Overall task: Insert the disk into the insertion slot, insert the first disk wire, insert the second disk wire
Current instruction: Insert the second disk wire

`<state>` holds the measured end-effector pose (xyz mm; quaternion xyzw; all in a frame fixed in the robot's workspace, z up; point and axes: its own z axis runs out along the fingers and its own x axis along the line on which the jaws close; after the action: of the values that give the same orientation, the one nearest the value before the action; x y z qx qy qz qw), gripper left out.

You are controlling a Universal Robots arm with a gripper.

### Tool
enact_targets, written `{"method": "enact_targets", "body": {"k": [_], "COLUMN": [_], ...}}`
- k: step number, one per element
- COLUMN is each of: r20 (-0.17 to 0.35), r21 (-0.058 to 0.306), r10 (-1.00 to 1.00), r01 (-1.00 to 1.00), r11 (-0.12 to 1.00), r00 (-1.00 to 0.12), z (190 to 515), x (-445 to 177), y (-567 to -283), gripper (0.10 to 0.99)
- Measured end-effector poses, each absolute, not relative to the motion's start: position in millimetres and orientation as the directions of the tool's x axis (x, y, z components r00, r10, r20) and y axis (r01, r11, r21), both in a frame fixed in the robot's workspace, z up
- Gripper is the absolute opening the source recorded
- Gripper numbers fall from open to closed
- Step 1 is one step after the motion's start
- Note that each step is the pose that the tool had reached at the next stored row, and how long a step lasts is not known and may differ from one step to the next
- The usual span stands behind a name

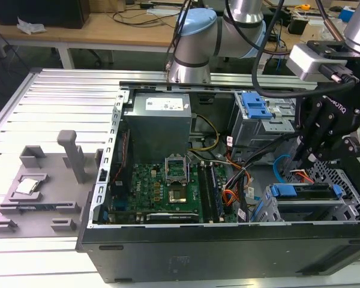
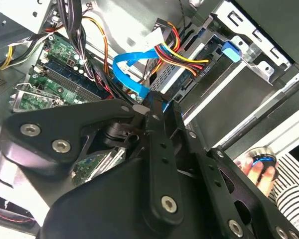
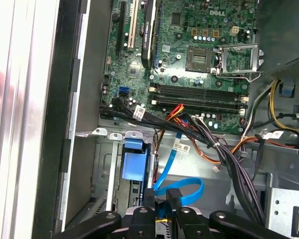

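One open computer case (image 1: 228,252) lies on a slatted metal table (image 1: 48,96). At the exterior view's right, the perforated insertion slot (image 1: 351,201) already holds the disk (image 1: 303,192), seated in its bay with the blue carrier edge showing. The gripper (image 1: 306,157) hangs just above that edge. In both wrist views its fingers (image 3: 148,199) are drawn narrow and pinch the black plug end of a flat blue cable (image 3: 189,186). Beside it in the second wrist view, a bundle of red, yellow and black wires (image 2: 174,47) ends in a plug at the disk's end.
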<state>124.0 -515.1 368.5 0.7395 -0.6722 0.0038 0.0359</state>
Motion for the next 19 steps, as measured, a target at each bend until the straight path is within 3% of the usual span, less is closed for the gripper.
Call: {"method": "enact_targets", "body": {"k": [2, 3, 8, 13, 19], "r20": [0.054, 0.054, 0.055, 0.055, 0.027], "r21": [0.048, 0.048, 0.048, 0.048, 0.046], "r10": [-0.994, -0.994, -0.994, -0.994, -0.995], "r01": [-0.994, -0.994, -0.994, -0.994, -0.995], "r11": [-0.094, -0.094, -0.094, -0.094, -0.093], "r00": [0.096, 0.096, 0.096, 0.096, 0.094], "z": [368.5, 368.4, 368.4, 368.3, 360.5], "x": [124.0, 124.0, 124.0, 123.9, 128.1], "y": [-515.1, -515.1, -515.2, -533.9, -543.3], "gripper": [0.227, 0.165, 0.161, 0.161, 0.161]}}
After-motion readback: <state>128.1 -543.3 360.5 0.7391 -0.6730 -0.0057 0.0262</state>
